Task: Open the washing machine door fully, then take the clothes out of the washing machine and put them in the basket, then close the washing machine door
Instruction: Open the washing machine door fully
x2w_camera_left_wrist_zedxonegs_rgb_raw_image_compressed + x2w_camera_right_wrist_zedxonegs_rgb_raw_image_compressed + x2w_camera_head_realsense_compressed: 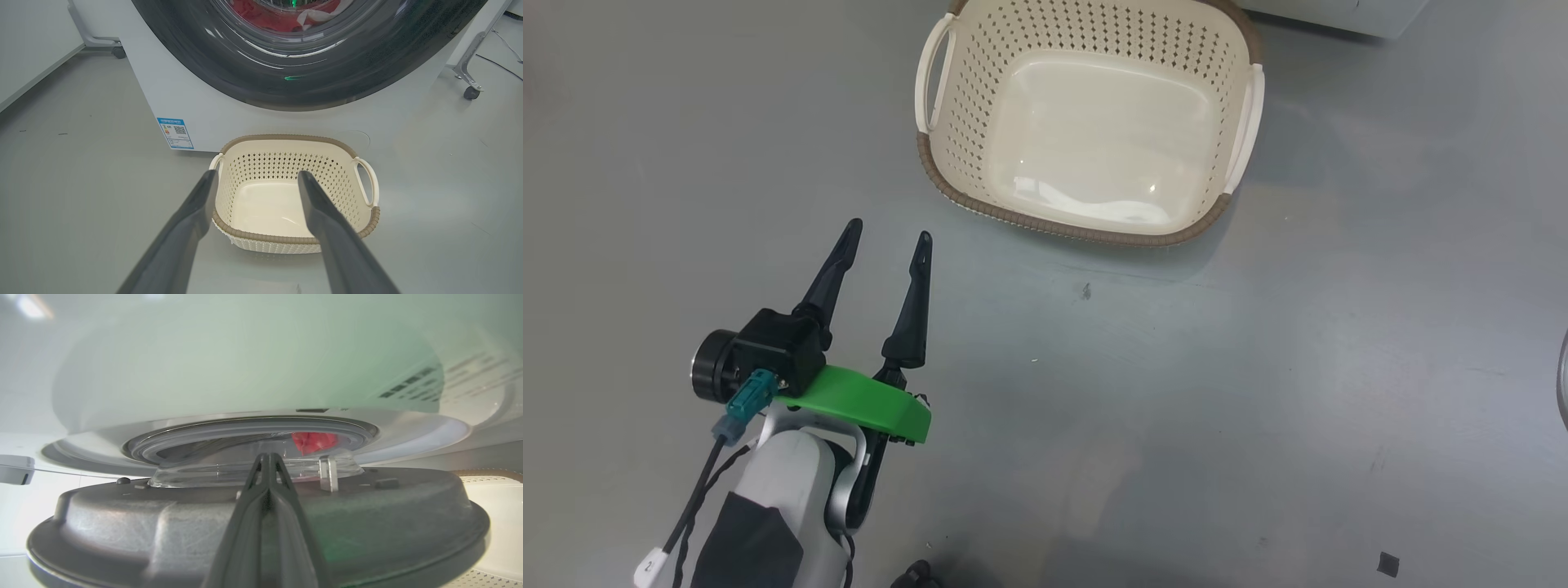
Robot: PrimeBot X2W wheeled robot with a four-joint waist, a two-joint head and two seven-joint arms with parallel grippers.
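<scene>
Standing on the smooth grey floor (1258,367), the big white front-loading washing machine (204,110) rises directly behind the basket in the left wrist view. The washing machine door (286,85), round with a wide glossy black rim and a bulging clear glass bowl, is ajar. In the right wrist view the door (163,531) shows its grey inner face, set apart from the grey rubber seal (245,426), with the bowl just at the opening. The bright red clothes (265,16) lie inside the drum, visible through the glass and through the gap.

The small cream perforated plastic basket (1086,233) with a brown woven-look rim sits on the floor just in front of the machine, near the blue label sticker (175,133).

The left gripper (889,232) hovers over the floor beside the basket's near rim, fingers spread wide, holding nothing. The right gripper (267,457) points across the door's inner face toward the bowl, fingers pressed together with nothing between them.
</scene>
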